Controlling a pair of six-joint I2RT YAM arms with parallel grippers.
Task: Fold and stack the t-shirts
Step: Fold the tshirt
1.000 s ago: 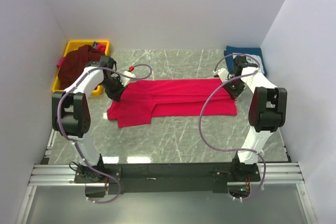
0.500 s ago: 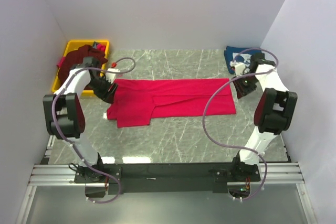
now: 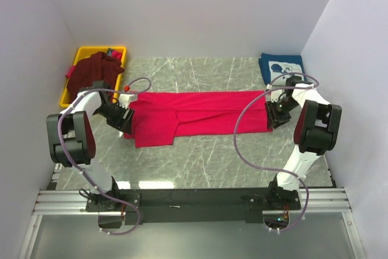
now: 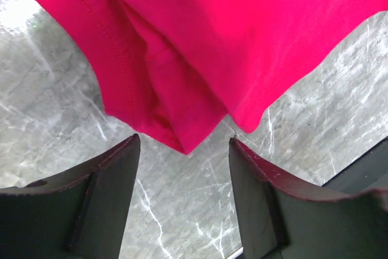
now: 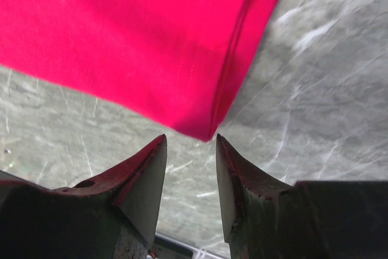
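Note:
The crimson-red t-shirt [image 3: 200, 113] lies flat across the table, folded into a long band, with a sleeve part sticking out toward the near left. My left gripper [image 3: 125, 121] sits at its left end, open; in the left wrist view the left gripper [image 4: 183, 139] has only marble between its fingers, and a corner of the red t-shirt [image 4: 242, 40] lies just ahead. My right gripper [image 3: 271, 119] is open at the right near corner. In the right wrist view the right gripper [image 5: 190, 137] is empty, just short of the corner of the red t-shirt [image 5: 133, 34]. The navy t-shirt [image 3: 280, 67] lies folded at the back right. The maroon t-shirt [image 3: 91, 72] is heaped in a bin.
A yellow bin [image 3: 100, 48] stands at the back left, holding the maroon heap. White walls close in the table on three sides. Each arm's cable loops over the table near the ends of the red shirt.
Both grippers went from shut to open and let go of the red t-shirt. They moved out past its ends, then toward its near corners. The shirt now lies flat.

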